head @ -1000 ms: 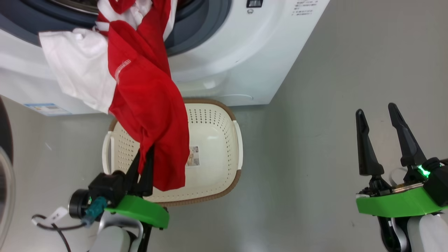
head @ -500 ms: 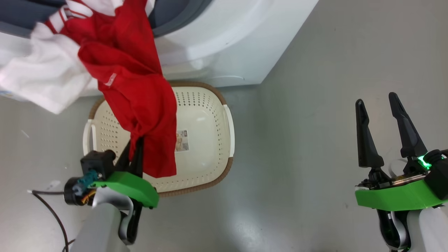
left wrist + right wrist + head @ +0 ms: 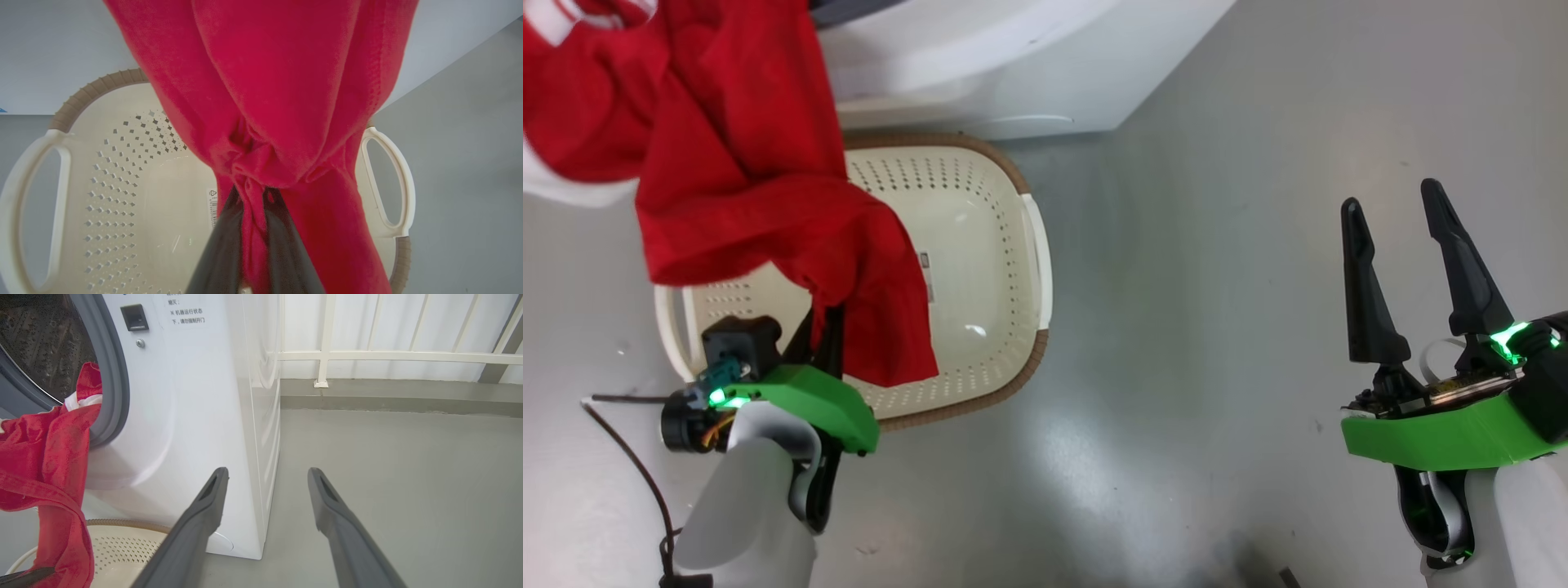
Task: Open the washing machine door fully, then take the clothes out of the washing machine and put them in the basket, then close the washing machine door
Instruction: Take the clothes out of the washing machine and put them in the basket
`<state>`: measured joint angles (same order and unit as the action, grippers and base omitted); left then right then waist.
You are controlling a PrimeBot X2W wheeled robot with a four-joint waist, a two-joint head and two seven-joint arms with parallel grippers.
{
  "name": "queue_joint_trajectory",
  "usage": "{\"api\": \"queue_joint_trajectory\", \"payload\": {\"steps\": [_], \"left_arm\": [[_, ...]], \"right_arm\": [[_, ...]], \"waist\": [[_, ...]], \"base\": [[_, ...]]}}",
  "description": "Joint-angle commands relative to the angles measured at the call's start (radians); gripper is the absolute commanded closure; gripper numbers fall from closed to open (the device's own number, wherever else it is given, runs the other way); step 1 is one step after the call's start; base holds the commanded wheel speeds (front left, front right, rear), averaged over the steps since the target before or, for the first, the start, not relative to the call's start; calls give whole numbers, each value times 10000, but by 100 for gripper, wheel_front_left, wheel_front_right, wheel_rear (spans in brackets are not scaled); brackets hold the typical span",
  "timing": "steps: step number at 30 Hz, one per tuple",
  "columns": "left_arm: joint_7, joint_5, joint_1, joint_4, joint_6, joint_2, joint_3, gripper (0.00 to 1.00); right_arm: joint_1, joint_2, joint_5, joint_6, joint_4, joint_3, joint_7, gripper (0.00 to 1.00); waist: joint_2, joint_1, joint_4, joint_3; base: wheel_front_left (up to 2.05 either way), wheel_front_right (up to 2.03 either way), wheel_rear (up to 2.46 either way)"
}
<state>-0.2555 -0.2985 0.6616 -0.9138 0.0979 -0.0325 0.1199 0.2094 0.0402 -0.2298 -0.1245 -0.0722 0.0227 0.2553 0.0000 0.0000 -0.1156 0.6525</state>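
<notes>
My left gripper (image 3: 823,314) is shut on a bunch of the red clothes (image 3: 743,188) and hangs just above the near left part of the cream basket (image 3: 980,245). In the left wrist view the red clothes (image 3: 278,81) are pinched between the dark fingers (image 3: 222,253), with the basket (image 3: 122,171) below. The fabric stretches up and left to the washing machine (image 3: 980,73). In the right wrist view the clothes (image 3: 45,457) trail out of the grey ring of the washing machine (image 3: 196,396). My right gripper (image 3: 1391,193) stands open over bare floor, far right. The washing machine door is out of view.
The basket (image 3: 122,547) sits on the grey floor against the machine's front. A black cable (image 3: 629,465) hangs by my left arm. A white railing (image 3: 367,355) and a low kerb run behind the machine's right side. Open floor lies to the right.
The head camera has shifted, so the machine and basket sit higher and further left. My left gripper has pulled the red garment further out of the drum. The right gripper keeps its pose.
</notes>
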Motion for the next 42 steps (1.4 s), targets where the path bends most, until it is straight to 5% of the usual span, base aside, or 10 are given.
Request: {"api": "queue_joint_trajectory", "payload": {"steps": [1,22,23,24,28,30,42], "left_arm": [[-62,156,-160,-122,63,-179,-270,100],[-63,697,346,-1524,165,-254,-623,100],[-63,723,359,-1503,145,-264,-648,88],[-63,742,373,-1472,126,-265,-678,63],[-63,856,397,-1274,67,-270,-773,15],[-63,909,392,-1197,55,-272,-818,3],[-63,1085,347,-836,-10,-336,-1168,0]], "right_arm": [[7,100,-94,-62,-270,-203,65,0],[211,100,18,-62,-315,-375,65,0],[219,100,8,-62,-312,-385,65,0],[227,100,-3,-62,-309,-394,65,0],[248,100,-48,-62,-293,-417,65,0],[260,100,-80,-62,-272,-422,65,0],[348,100,-198,-62,-165,-458,65,0]], "waist": [[0,0,-178,256],[0,0,-431,851],[0,0,-441,864],[0,0,-450,877],[0,0,-478,912],[0,0,-480,922],[0,0,-439,910]], "base": [[0,0,0],[0,0,0],[0,0,0],[0,0,0],[0,0,0],[0,0,0],[0,0,0]]}}
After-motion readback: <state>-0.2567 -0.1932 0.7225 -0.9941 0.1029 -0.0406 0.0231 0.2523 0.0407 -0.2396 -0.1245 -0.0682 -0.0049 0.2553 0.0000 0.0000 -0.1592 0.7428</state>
